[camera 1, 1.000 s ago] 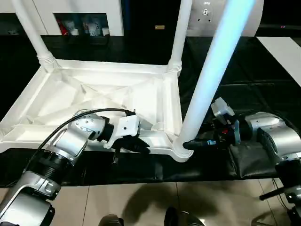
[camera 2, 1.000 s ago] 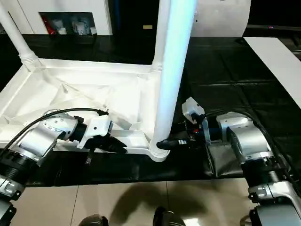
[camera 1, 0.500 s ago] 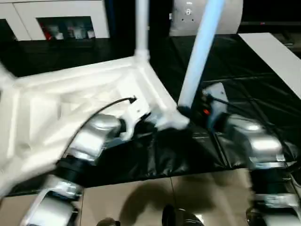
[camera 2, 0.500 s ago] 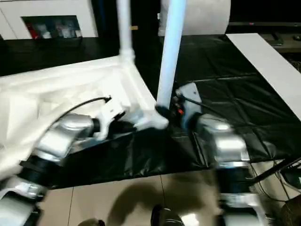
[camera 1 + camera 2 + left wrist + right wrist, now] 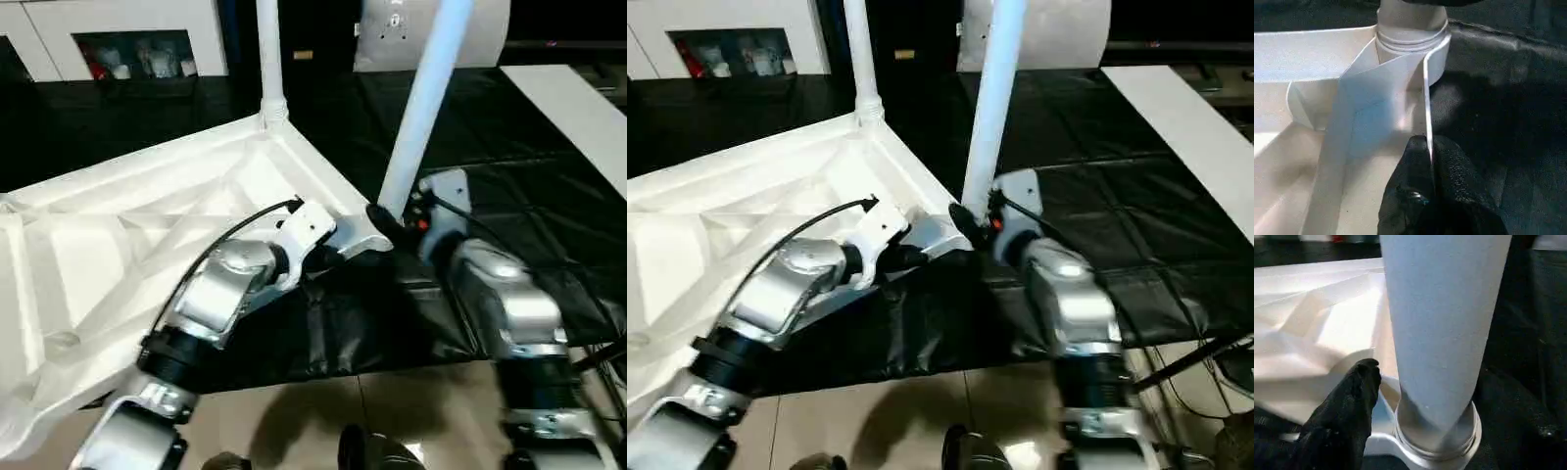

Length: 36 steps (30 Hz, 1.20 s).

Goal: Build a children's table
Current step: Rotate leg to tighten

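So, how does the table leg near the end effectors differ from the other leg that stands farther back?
The near leg looks thicker and leans in the head views; the far leg looks thinner and stands straight. The near leg rises from the corner by the right end effector; the far leg has none beside it. Both are white tubes seated in corner sockets of the upturned tabletop.

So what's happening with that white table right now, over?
Left gripper shut on the table top rim. Right gripper around the near leg at its socket, grip unclear. Two legs seen upright. Nothing in the way.
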Available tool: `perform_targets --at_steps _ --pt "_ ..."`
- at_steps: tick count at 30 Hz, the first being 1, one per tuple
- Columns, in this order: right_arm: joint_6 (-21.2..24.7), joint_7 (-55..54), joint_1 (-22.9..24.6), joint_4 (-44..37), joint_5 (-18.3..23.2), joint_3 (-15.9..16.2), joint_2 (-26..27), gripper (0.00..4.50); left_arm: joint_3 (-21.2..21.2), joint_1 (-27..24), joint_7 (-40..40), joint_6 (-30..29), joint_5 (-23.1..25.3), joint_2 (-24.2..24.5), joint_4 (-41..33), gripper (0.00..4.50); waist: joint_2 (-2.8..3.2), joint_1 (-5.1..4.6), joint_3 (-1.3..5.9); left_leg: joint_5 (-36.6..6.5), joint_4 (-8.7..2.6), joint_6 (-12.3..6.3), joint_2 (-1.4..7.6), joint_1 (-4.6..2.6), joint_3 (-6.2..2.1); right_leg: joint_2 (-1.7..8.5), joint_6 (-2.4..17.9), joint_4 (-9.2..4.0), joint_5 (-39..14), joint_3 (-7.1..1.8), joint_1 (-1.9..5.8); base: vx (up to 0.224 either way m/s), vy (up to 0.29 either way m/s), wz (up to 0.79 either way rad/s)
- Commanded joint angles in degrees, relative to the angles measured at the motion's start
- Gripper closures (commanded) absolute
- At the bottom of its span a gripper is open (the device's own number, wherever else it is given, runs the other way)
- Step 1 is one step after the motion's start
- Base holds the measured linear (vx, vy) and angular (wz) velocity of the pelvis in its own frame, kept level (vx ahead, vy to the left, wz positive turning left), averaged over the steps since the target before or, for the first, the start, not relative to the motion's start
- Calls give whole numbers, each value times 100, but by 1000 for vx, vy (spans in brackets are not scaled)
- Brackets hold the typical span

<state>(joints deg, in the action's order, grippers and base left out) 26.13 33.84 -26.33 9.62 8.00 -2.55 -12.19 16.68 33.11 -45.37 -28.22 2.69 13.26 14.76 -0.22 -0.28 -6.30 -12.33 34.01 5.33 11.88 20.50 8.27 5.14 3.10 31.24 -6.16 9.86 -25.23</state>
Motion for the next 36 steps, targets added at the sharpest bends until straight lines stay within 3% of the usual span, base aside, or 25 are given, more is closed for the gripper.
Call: perform_targets --at_steps 1,3,7,12,15,16,19,25,36 --pt "-210 657 69 -3 211 161 -225 83 78 -58 -297 292 34 183 -112 450 -35 71 532 57 -276 -1060 28 91 61 311 643 -277 -1673 -342 579 0 0 0" --pt "-263 921 58 47 232 176 -413 58 111 -67 -455 397 14 293 -84 450 -28 90 514 -78 -287 -988 37 74 58 312 563 -312 -1948 -330 566 0 0 0" --pt "-575 2352 26 215 395 403 -1234 26 357 -80 -1289 1191 -73 822 98 450 -33 121 467 -544 -308 -876 52 27 62 294 351 -396 -2487 -327 546 0 0 0" --pt "-564 3140 -29 239 579 565 -1590 6 420 -83 -1927 1605 -210 1049 217 450 -42 172 476 -560 -315 -761 53 12 61 301 344 -403 -2609 -321 539 0 0 0" --pt "-559 3730 -66 287 665 719 -1796 6 489 -61 -2456 1814 -333 1201 233 450 -41 245 492 -408 -322 -799 98 -8 59 313 504 -341 -2348 -353 525 0 0 0" --pt "-552 3958 -80 320 740 783 -1876 32 531 -37 -2595 1893 -367 1258 266 450 -64 250 489 -386 -322 -828 104 -2 59 309 530 -333 -2292 -360 522 0 0 0" --pt "-517 4552 -166 473 877 935 -2038 45 625 84 -2901 2264 -380 1353 538 450 -66 302 498 -289 -311 -901 96 13 72 307 629 -300 -2176 -368 533 0 0 0" --pt "-422 4912 -230 563 899 1089 -2163 104 664 132 -3262 2474 -376 1429 664 450 -91 348 479 -307 -319 -767 86 16 82 313 482 -329 -2434 -369 535 0 0 0" --pt "-544 5025 -336 756 904 1177 -2046 213 685 179 -3621 2670 -470 1427 743 450 -106 350 471 -255 -321 -753 88 21 83 307 474 -319 -2403 -370 527 0 0 0"
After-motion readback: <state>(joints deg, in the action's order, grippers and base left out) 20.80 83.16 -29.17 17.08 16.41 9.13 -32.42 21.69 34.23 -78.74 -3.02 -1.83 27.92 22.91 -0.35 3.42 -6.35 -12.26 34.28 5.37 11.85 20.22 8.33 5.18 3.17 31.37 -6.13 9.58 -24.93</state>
